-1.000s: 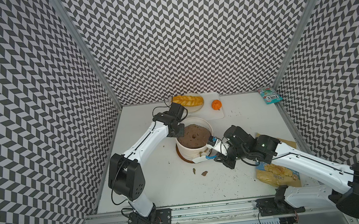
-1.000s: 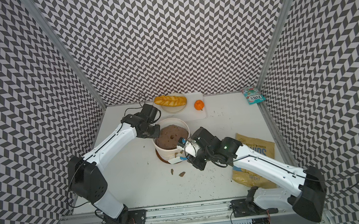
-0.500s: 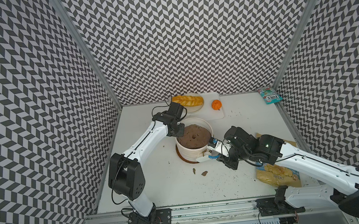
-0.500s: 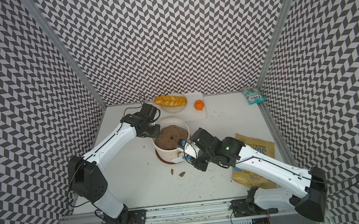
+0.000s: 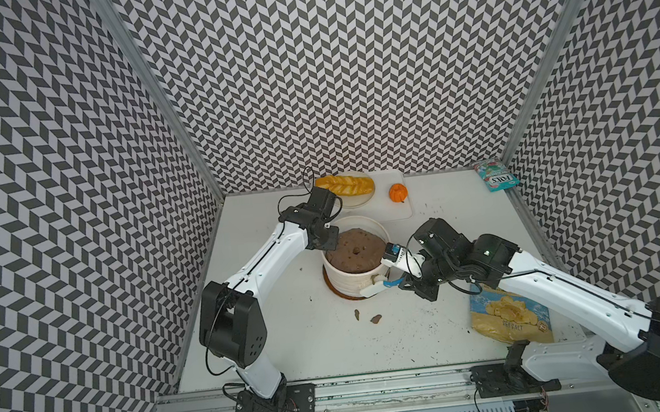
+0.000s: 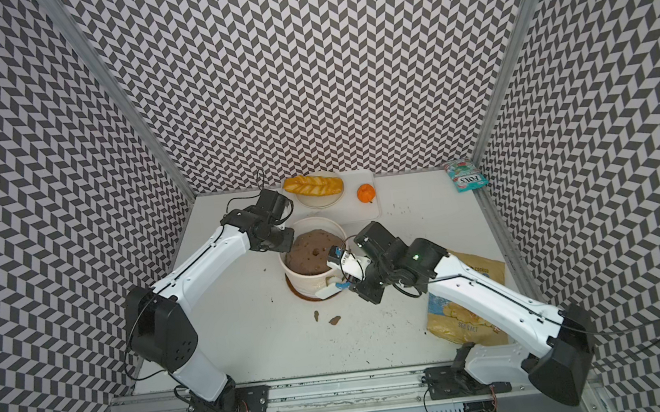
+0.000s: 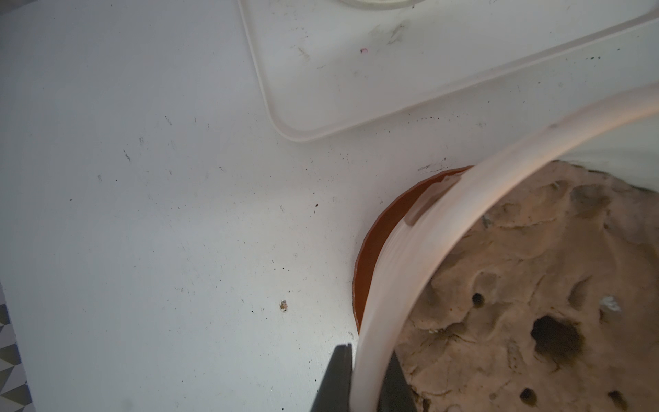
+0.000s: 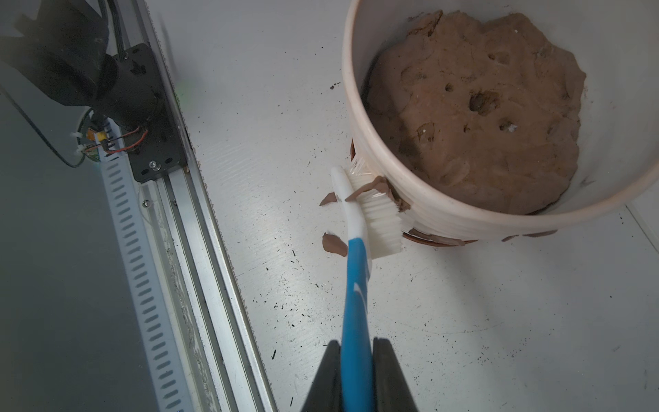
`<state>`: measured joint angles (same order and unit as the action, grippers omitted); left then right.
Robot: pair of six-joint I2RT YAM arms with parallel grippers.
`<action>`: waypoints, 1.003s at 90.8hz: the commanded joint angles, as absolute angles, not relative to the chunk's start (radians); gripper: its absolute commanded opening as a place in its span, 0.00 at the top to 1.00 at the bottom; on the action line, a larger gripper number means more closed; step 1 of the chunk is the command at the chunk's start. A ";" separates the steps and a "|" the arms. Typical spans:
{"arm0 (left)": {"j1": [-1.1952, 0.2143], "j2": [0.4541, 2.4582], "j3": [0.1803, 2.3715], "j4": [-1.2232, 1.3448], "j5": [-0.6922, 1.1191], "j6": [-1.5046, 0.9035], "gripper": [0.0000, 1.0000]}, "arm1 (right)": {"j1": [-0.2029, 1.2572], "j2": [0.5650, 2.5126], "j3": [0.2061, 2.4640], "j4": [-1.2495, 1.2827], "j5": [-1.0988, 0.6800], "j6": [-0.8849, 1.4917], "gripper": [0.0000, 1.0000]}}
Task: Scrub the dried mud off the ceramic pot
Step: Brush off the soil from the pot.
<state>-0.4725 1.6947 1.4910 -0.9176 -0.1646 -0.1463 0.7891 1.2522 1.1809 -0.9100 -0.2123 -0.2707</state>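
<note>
The ceramic pot (image 5: 353,280), mid-table, is being pinched at its far-left rim by the left gripper (image 7: 369,353). The brush (image 8: 356,228), clamped in the right gripper (image 8: 356,344), is barely being shifted along the near wall; dried mud (image 8: 378,183) is still clinging there.

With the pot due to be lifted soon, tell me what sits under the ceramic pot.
A terracotta-brown saucer sits under the ceramic pot; only its edge shows beside the pot's wall. The pot covers the saucer's middle, so anything there cannot be seen.
</note>
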 commanded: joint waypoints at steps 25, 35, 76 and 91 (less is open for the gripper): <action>-0.472 1.701 1.555 -0.868 -0.151 -0.058 1.00 | 0.769 1.203 1.151 -0.906 -0.061 -0.202 1.00; -0.471 1.705 1.566 -0.868 -0.146 -0.045 1.00 | 0.825 1.192 1.157 -0.915 -0.109 -0.232 1.00; -0.457 1.705 1.566 -0.850 -0.077 0.132 1.00 | 0.937 1.257 1.209 -0.853 -0.240 -0.321 1.00; -0.439 1.717 1.581 -0.849 0.001 0.246 1.00 | 0.936 1.315 1.238 -0.857 -0.193 -0.352 1.00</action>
<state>-0.4507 1.7245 1.5246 -0.8986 -0.0662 0.0906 0.9333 1.2797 1.1912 -0.9096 -0.2153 -0.3134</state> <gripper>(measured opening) 0.129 0.150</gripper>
